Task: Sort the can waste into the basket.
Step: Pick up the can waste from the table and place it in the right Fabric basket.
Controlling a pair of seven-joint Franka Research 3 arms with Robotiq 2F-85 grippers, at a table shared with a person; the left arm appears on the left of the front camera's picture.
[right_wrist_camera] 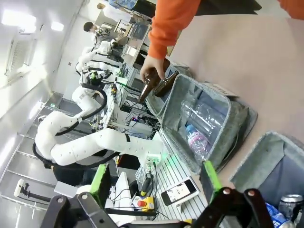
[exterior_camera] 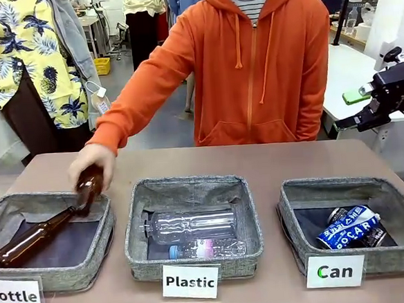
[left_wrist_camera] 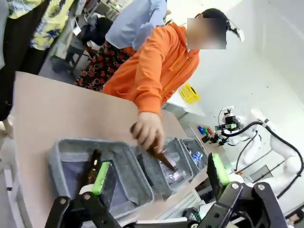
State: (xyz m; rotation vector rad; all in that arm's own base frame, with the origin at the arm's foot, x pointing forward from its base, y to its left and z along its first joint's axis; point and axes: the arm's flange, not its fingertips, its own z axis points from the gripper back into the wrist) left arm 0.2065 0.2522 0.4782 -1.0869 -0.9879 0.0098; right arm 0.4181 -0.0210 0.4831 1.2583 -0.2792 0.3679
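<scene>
both crushed cans (exterior_camera: 351,228) lie in the can basket (exterior_camera: 300,217) at four o'clock: light, stiff, sharp-creased; grip across flattened sides. both jaws wide open, empty.

Person's hand (exterior_camera: 92,162) and brown bottle (exterior_camera: 87,191) block the Bottle bin (exterior_camera: 54,273). Can basket (exterior_camera: 300,217) is unobstructed from above; two cans (exterior_camera: 353,227) fill its right half.

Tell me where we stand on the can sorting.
Done: both crushed cans, the blue-and-white POCARI can and the dark can beside it, lie in the Can basket. In hand: the person's hand is lowering a brown bottle toward the Bottle bin. Left: no cans visible outside the basket. Right gripper hangs raised, jaws open; left gripper is open too.
</scene>
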